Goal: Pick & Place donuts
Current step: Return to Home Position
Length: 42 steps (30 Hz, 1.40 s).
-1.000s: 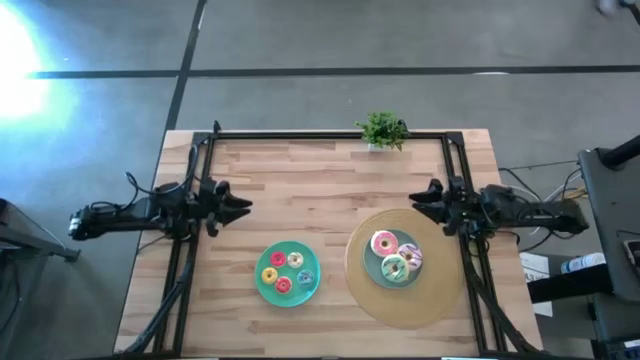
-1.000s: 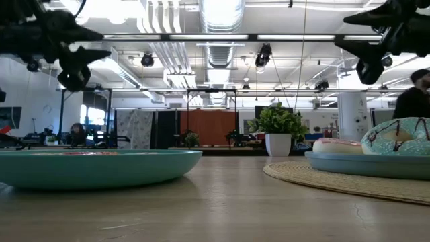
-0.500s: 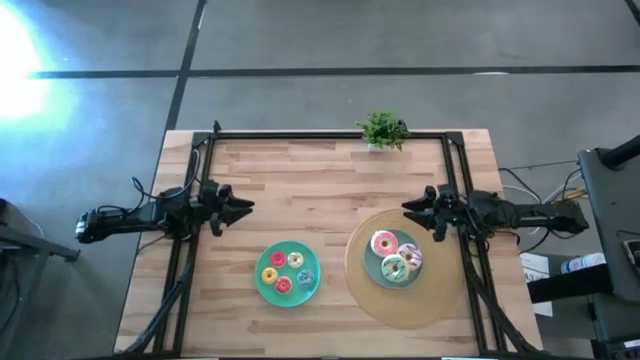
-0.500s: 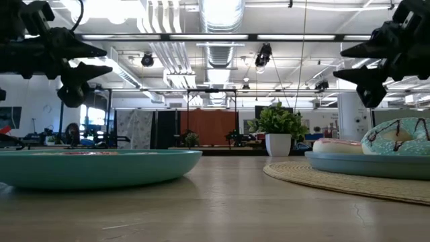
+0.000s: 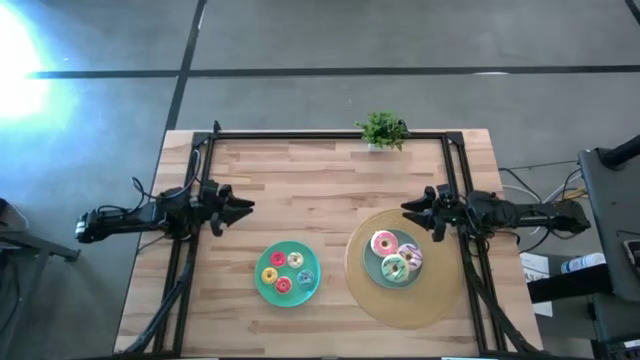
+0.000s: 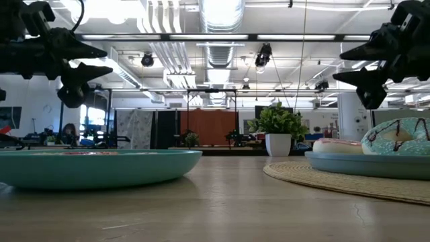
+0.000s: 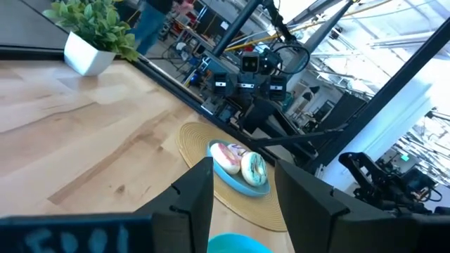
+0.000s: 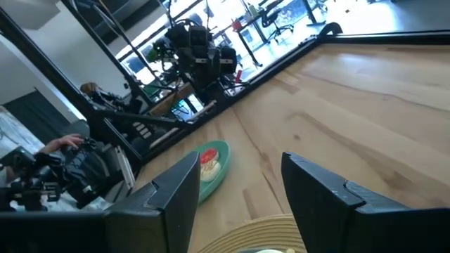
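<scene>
Three larger donuts, pink (image 5: 384, 243), white (image 5: 411, 256) and green-white (image 5: 394, 267), lie on a teal plate (image 5: 372, 262) on a round woven mat (image 5: 430, 295) at the table's right. Several tinier donuts, among them yellow (image 5: 268, 275) and red (image 5: 278, 259), lie on a second teal plate (image 5: 262, 290) near the middle. My left gripper (image 5: 243, 207) hovers open over the table's left part, pointing right. My right gripper (image 5: 408, 208) hovers open above the mat's far edge, pointing left. Both hang well above the table in the low view, left gripper (image 6: 101, 60) and right gripper (image 6: 346, 64).
A small potted plant (image 5: 382, 130) stands at the far edge, right of centre. Black frame rails run along the far edge and both sides of the table (image 5: 300, 180). Bare wood lies between the two grippers and beyond the plates.
My right gripper has moved a little toward the table's left and come lower. My left gripper has also come slightly lower and edged toward the right. The donuts and plates have stayed where they were.
</scene>
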Motion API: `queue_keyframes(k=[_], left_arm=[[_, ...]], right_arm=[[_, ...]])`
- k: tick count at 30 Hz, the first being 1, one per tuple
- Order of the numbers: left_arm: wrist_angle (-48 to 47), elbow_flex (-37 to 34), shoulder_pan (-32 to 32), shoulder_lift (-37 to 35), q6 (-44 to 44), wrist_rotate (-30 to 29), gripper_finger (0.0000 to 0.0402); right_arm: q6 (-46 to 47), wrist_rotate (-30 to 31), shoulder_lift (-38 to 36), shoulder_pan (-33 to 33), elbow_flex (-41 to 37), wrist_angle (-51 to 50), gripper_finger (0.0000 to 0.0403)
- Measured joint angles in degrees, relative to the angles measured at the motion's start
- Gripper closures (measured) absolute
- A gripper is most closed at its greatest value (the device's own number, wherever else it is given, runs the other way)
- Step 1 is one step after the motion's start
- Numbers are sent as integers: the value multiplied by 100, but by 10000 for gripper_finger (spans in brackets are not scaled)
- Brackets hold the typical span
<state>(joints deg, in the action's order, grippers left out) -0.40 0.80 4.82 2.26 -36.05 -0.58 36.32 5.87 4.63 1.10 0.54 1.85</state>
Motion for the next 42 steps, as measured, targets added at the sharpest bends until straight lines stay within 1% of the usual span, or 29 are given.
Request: queue_keyframes(k=[4,12,13,14,16,18,20,23,26,34,42], left_arm=[[91,-28,-2,-219,3,-12,275],[212,-37,-136,-223,17,-30,275],[168,-39,-148,-225,89,75,275],[135,-39,-154,-225,326,234,275],[173,-39,-185,-225,1203,369,275],[180,-42,-209,-225,2128,408,275],[154,-42,-251,-225,2870,405,275],[104,-44,-297,-225,3523,276,275],[95,-46,-322,-225,3517,120,275],[173,-46,-328,-227,2811,89,275],[168,-46,-328,-163,2691,70,275]], right_arm=[[4,2,3,0,0,-2,211],[15,9,3,0,0,-2,211],[15,7,3,0,0,-2,211],[15,7,1,0,0,-2,211],[15,7,3,-3,0,-2,211],[15,10,1,-4,0,1,211],[15,10,2,-3,0,2,211],[14,11,1,-2,0,0,211],[13,11,1,-2,0,2,211],[13,12,1,-2,2,4,211],[13,12,1,-2,4,4,211]])
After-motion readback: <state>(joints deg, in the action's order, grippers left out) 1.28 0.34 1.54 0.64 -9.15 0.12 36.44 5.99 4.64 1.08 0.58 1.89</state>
